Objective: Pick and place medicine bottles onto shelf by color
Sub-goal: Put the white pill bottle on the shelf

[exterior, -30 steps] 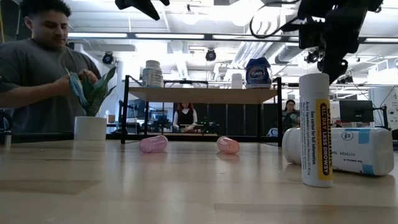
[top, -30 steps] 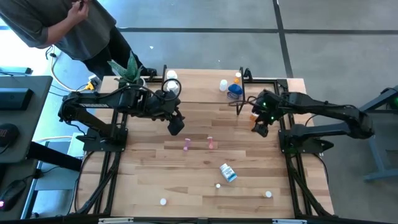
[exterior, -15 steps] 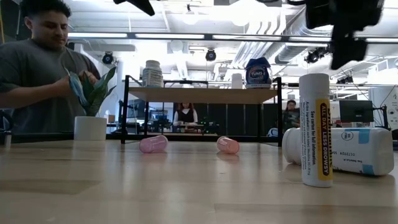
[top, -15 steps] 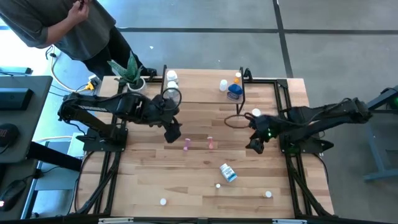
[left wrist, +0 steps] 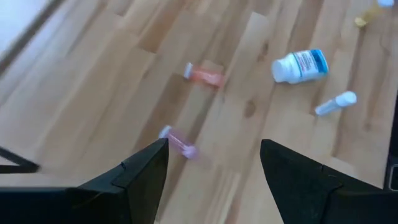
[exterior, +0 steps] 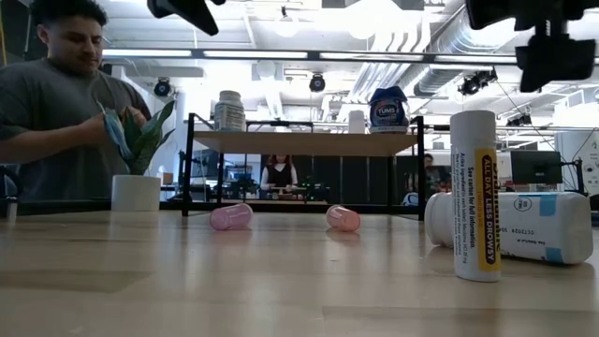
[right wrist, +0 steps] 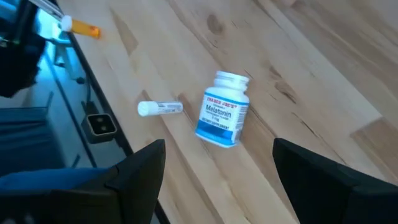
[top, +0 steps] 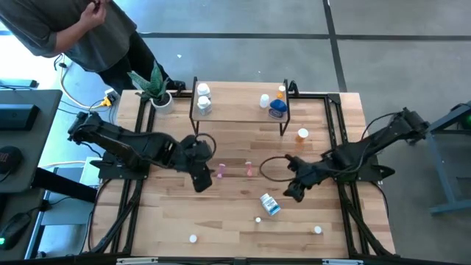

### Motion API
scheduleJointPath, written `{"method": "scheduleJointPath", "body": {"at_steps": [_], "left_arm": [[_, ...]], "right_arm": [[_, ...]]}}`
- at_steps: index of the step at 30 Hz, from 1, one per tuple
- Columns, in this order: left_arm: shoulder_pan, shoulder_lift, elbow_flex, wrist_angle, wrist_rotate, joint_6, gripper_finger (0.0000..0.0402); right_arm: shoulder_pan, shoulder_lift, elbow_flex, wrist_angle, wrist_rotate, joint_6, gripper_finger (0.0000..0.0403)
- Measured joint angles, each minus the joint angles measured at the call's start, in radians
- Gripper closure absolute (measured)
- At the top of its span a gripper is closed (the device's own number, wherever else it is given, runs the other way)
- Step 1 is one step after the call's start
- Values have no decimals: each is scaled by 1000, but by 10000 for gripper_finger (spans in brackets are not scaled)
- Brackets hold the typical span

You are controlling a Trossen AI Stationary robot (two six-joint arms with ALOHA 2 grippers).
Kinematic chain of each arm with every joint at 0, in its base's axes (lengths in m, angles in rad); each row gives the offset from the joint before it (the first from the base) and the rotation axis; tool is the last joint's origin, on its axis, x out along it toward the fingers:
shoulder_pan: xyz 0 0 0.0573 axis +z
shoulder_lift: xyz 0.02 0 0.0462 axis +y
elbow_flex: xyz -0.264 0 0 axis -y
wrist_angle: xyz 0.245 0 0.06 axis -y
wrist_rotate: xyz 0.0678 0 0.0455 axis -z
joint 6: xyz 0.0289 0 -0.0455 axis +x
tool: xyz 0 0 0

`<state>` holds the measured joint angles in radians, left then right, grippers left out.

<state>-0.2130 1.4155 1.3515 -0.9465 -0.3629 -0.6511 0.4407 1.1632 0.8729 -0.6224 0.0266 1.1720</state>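
**Both arms leave the shelf and move toward bottles on the open table**

A second ago both grippers were up beside the shelf (top: 239, 114). Now each has swung away from it and out over the middle of the table.

The left gripper (top: 200, 181) hangs with its jaws apart and nothing between them. The nearer pink vial (left wrist: 178, 142) lies on its side just ahead of the fingertips, off toward the left finger's tip, and the second pink vial (left wrist: 204, 76) lies a little farther on. In the high view the first vial (top: 220, 171) sits just beside the gripper, on the side toward the other arm.

The right gripper (top: 292, 191) is also spread wide and empty. The melatonin bottle (right wrist: 222, 116), white with a blue label, lies on its side straight ahead of it and between the finger lines; a thin white vial (right wrist: 160, 107) lies just beside that bottle. In the high view the bottle (top: 270, 204) is near the gripper, slightly closer to the table's front edge.

The shelf already carries white bottles (top: 202, 99) at one end and a blue one (top: 277, 107) with smaller ones at the other. My reading is that a placing round is finished and a new picking round has begun: pink for the left arm, the blue-labelled bottle for the right. Neither gripper has yet come down to its target.
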Motion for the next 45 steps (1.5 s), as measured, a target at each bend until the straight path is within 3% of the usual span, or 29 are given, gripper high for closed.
{"method": "scheduleJointPath", "body": {"at_steps": [8,18,45], "left_arm": [[-66,0,-92,102,0,-50,159],[-72,-14,-117,-32,1,-82,159],[-71,-37,-116,-83,12,-73,159]], "right_arm": [[-11,254,216,-97,44,-81,116],[-29,454,305,-111,62,-68,116],[-90,659,310,-53,-31,-24,116]]}}
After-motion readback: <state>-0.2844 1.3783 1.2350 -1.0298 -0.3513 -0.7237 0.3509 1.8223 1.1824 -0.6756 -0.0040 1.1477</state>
